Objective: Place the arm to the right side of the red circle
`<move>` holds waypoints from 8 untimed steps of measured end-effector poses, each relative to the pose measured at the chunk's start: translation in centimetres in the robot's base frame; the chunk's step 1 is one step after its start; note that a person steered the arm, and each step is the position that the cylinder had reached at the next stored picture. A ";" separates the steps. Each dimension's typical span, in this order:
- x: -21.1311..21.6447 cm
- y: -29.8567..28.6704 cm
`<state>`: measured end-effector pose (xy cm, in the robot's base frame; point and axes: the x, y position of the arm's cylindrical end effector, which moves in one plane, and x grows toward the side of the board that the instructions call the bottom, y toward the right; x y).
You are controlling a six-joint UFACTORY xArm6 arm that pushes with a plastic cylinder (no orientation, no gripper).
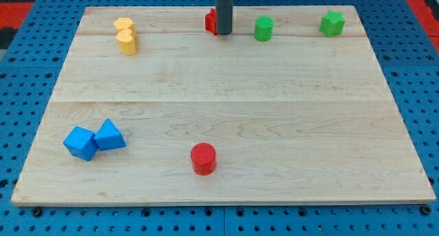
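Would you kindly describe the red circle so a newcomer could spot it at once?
Start at the wooden board and follow its bottom edge to the middle. The red circle stands there alone, right of two blue blocks. The only other red block is at the view's top, partly hidden behind my tip.

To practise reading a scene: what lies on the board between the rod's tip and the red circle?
Nothing: the camera view shows bare wood from my tip, at the view's top beside a red block, down to the red circle.
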<state>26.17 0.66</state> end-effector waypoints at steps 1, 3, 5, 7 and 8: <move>6.9 0.3; 25.6 1.8; 26.6 5.6; 28.7 5.6; 28.9 5.6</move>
<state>55.04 6.21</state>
